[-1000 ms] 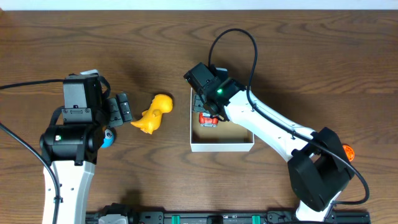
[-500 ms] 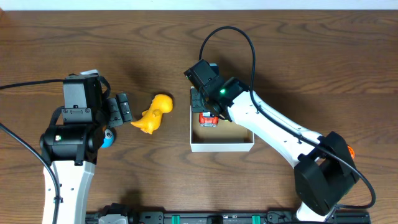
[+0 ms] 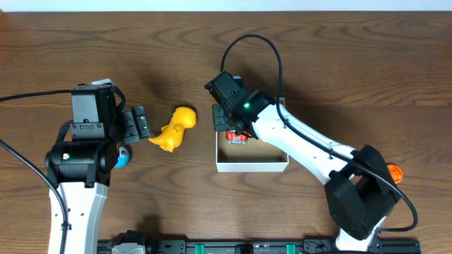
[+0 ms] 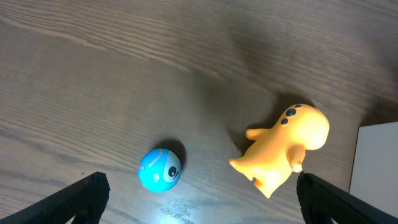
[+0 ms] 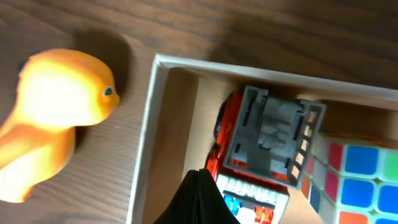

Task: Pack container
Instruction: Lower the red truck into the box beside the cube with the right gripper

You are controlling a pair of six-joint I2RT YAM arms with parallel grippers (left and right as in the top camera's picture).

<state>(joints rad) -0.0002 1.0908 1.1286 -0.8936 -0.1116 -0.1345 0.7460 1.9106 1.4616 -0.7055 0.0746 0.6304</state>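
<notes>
The container (image 3: 252, 167), a shallow square box with white walls and a tan floor, sits on the wooden counter (image 3: 353, 63) a little right of centre, with its base flat on the wood. Inside, against its left wall, lies a red toy vehicle (image 5: 261, 146) with a grey slatted part on top, and just beside that is a puzzle cube (image 5: 357, 177) with coloured squares. The right pincer (image 5: 198, 190) hangs over the box's far left corner, above the red vehicle. Its two dark fingertips are pressed together into a single point and hold nothing. Just outside the left wall of the box, a yellow rounded animal figure (image 3: 174, 128) lies on its side on the counter, apart from the box. Farther left, the left pincer (image 4: 205, 196) faces that figure with its fingers spread wide, empty and touching nothing. A small blue ball (image 4: 160, 169) rests on the counter near the left arm. At the far right, a small orange object (image 3: 395, 173) shows partly behind the right arm.
</notes>
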